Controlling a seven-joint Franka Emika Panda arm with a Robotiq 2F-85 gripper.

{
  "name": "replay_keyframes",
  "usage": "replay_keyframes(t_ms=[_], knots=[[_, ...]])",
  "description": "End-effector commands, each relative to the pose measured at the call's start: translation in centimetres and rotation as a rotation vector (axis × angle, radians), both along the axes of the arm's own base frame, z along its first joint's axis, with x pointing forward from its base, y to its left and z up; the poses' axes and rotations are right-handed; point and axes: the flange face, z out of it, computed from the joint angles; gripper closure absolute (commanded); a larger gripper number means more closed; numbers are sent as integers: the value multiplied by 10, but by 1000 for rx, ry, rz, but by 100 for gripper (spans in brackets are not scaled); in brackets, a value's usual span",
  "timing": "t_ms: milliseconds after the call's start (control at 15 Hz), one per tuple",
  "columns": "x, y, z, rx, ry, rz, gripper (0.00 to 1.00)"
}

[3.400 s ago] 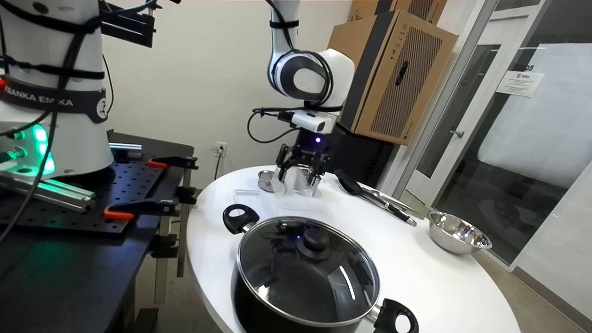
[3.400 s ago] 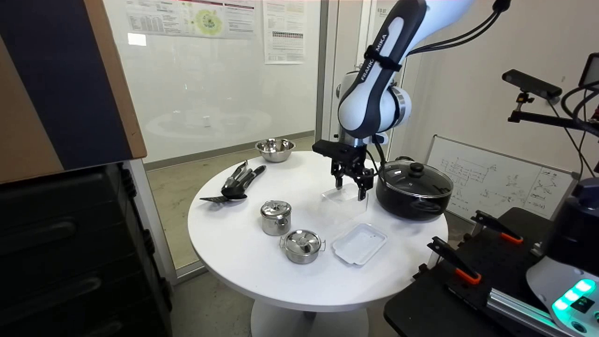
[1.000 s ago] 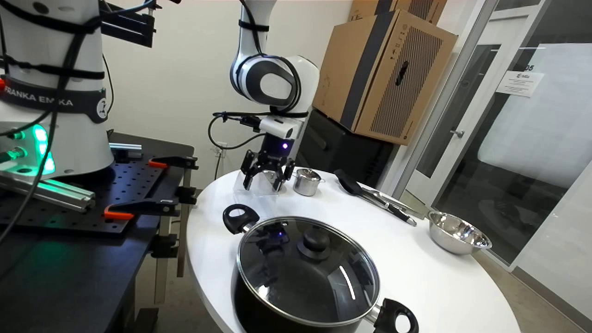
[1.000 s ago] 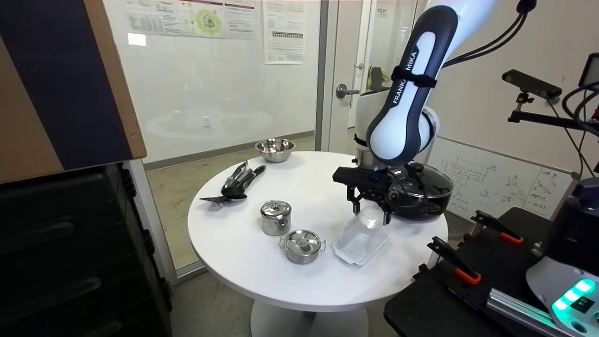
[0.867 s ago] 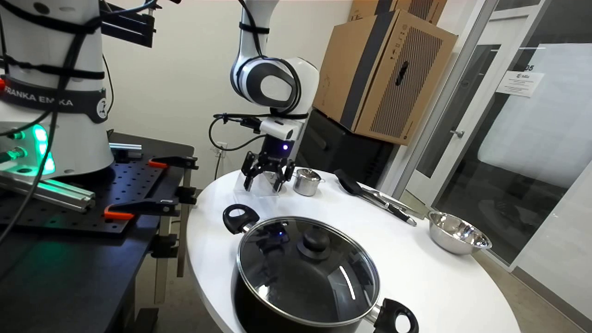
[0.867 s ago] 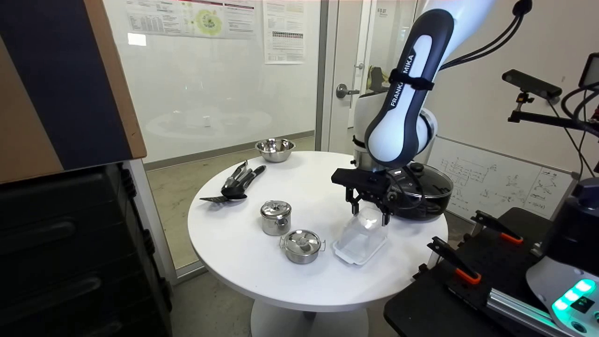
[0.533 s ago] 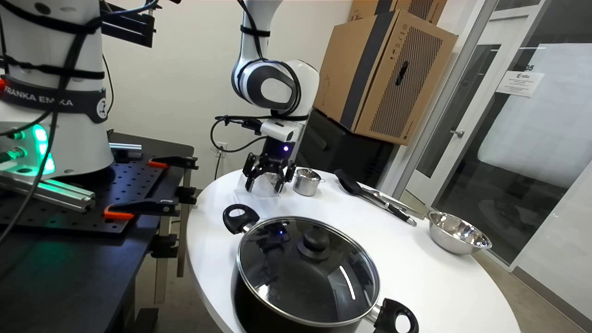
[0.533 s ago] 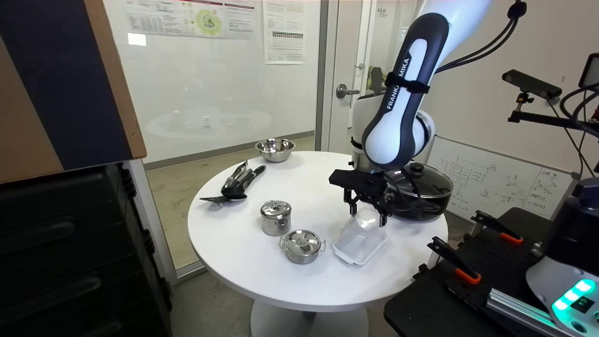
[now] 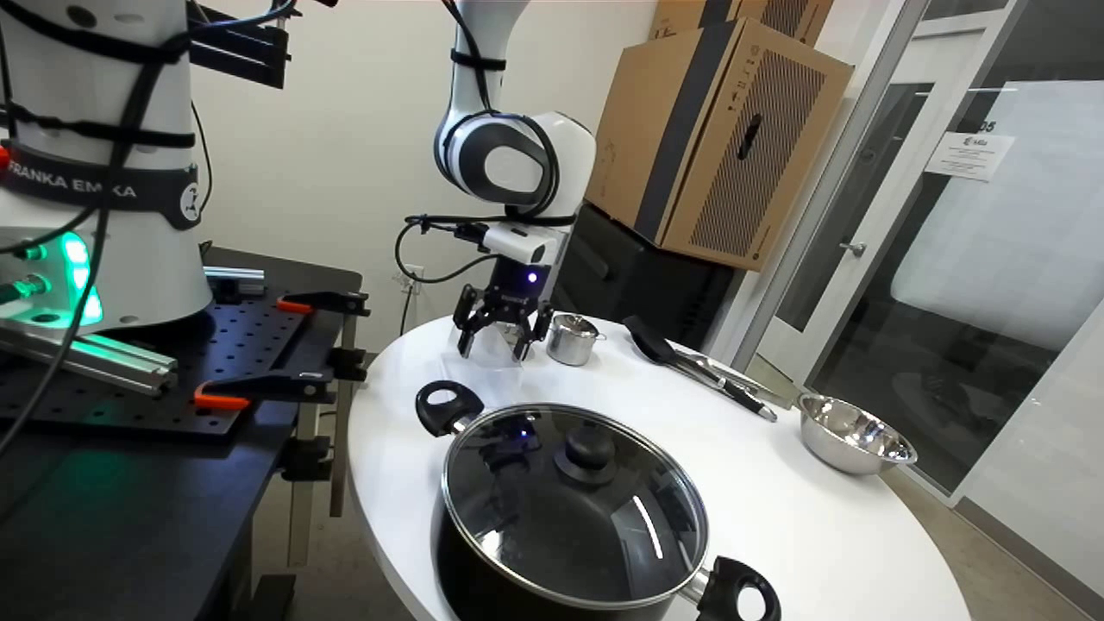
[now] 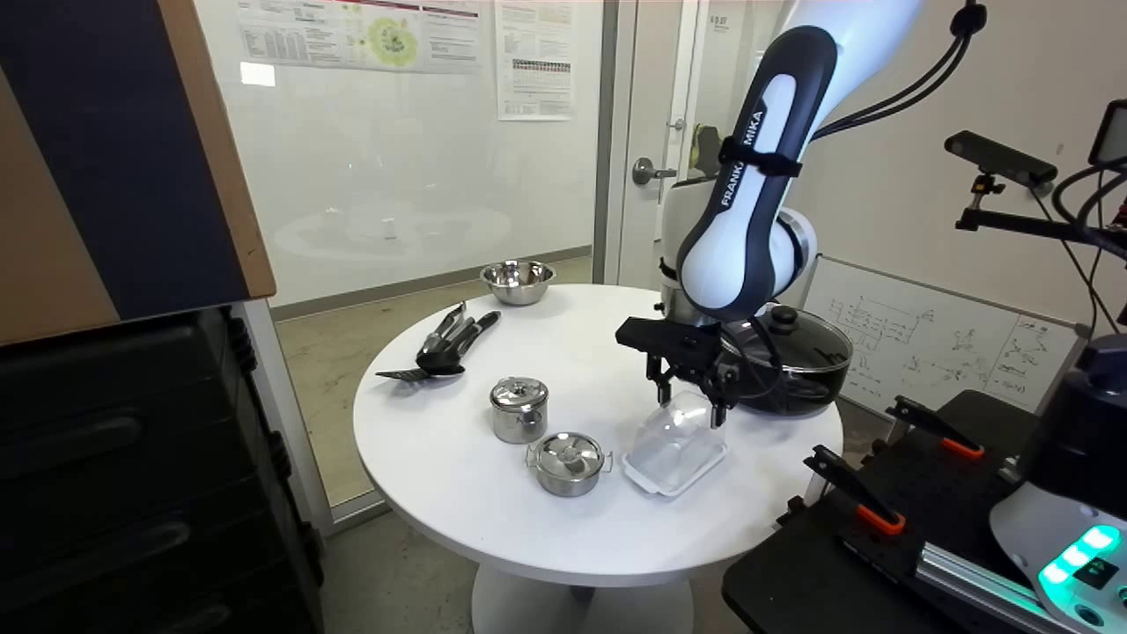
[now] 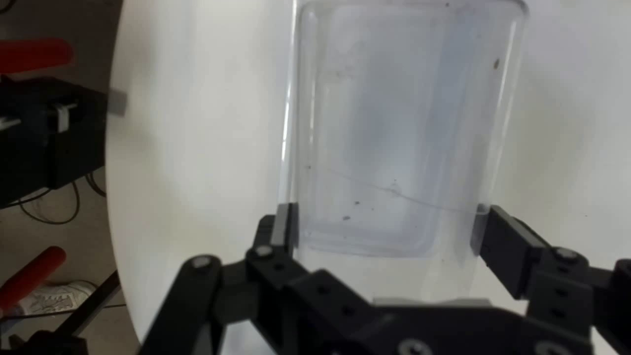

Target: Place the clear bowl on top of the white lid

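The gripper [image 11: 387, 226] is pointing down over the round white table [image 10: 563, 537], and its 2 fingers [image 11: 510, 249] are grasping the clear bowl [image 10: 673, 431], a see-through, oblong vessel. In the wrist view the bowl is lying between the fingertips, 1 finger pressing its wall from 9 o'clock and the other pressing the opposite wall from 3 o'clock. They are gripping it toward its 6 o'clock end, so most of its length is stretching away from them to 12 o'clock. In an exterior view the bowl is sitting at 7 o'clock from the gripper, right over the white lid [image 10: 648, 478], whose pale rim is showing below it at 5 and 7 o'clock; whether the 2 are touching, I cannot tell. Around the bowl in that view, a low steel pot [image 10: 569, 467] is standing between 8 and 9 o'clock, a taller steel pot [image 10: 519, 414] is standing near 9, dark utensils [image 10: 442, 357] are lying toward 10, a shiny steel bowl [image 10: 518, 283] is resting between 10 and 11, and a black pot [image 10: 814, 383] is standing at 2 o'clock, partly hiding behind the gripper and its cable.
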Motion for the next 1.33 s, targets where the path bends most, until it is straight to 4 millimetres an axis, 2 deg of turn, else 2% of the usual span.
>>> replay_keyframes(t_ms=[0,800,1267], knots=[[-1,2,-2,-7,-21,-27,36],[-4,10,4,32,-43,-103,36],[-9,8,6,35,-40,-114,36]])
